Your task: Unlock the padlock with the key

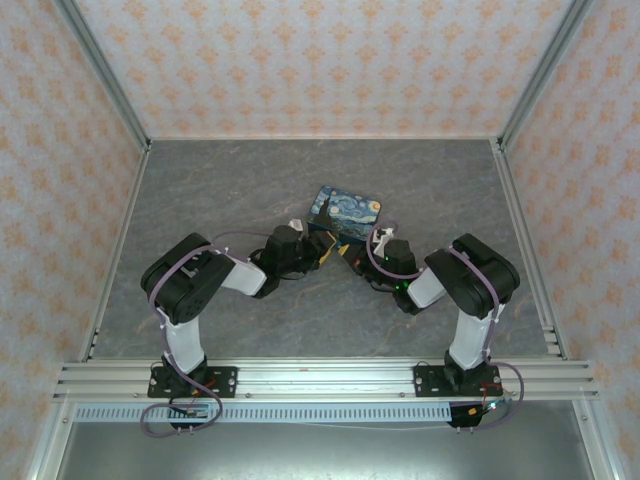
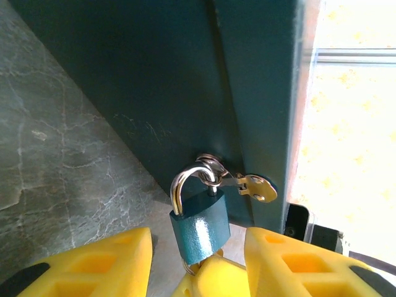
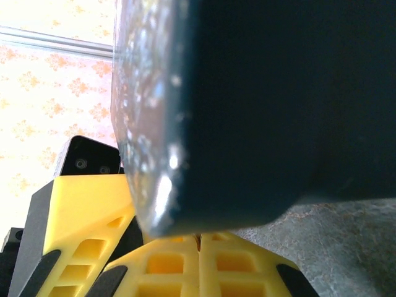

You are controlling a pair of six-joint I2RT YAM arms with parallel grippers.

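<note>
Padlock [image 2: 199, 226] hangs lower centre between parted jaws of the left gripper [image 2: 197, 238]; right gripper [image 3: 199, 242] clenched, bottom centre, below the box [image 3: 260, 105]

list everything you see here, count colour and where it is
padlock: one, blue body with silver shackle, hanging at the box's latch
metal tab: one, gold, beside the shackle; key or hasp, cannot tell
box: one, dark blue with a swirly starry print, middle of the table
table: one, grey marbled, under everything
walls: three, pale with an orange pattern, around the table
arms: two, black and white, bolted at the near edge
left pincer: one, yellow, open, a finger on each side of the padlock, not touching it
right pincer: one, yellow, shut, at the box's corner
</note>
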